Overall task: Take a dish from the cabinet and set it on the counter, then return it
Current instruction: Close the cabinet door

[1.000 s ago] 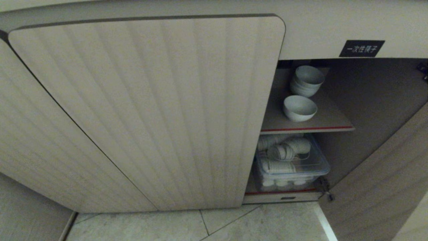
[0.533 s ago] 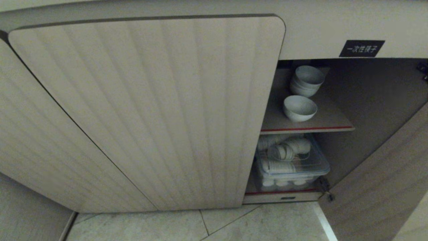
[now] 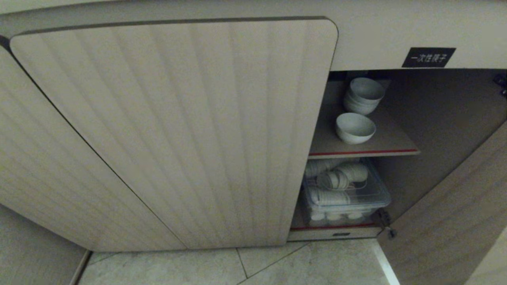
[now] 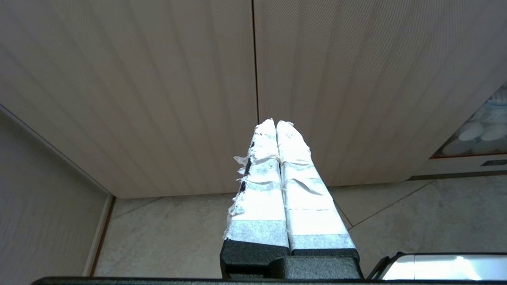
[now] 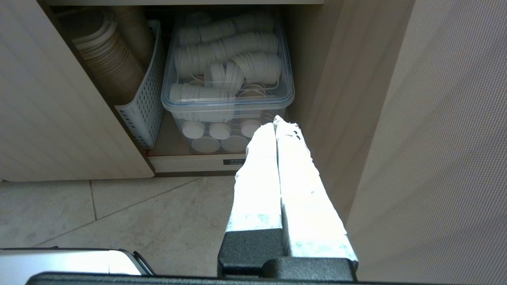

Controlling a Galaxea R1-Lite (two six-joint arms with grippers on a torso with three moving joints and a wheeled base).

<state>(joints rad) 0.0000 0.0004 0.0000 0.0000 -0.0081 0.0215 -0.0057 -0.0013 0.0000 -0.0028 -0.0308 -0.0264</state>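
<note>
- Doors first: on my left the closed fluted door [image 3: 174, 134] fills most of the head view, and neither arm shows there.
- Left gripper [image 4: 276, 123] hangs low over the floor tiles [image 4: 166, 233] in front of that closed door, taped fingers pressed together, empty.
- Moving right, the cabinet [image 3: 435, 114] stands open under its black label [image 3: 428, 57]; the dish [image 3: 355, 128] sits alone near the front of the red-edged shelf [image 3: 362, 152], upright, with the stack of bowls [image 3: 363, 95] just behind it.
- Below, a clear tub of lids [image 3: 345, 192].
- Right gripper [image 5: 276, 120] points at that lower tub, fingers shut on nothing.
- I read this as the very end: the dish already returned. Nothing more is needed; the arms stay at rest.
</note>
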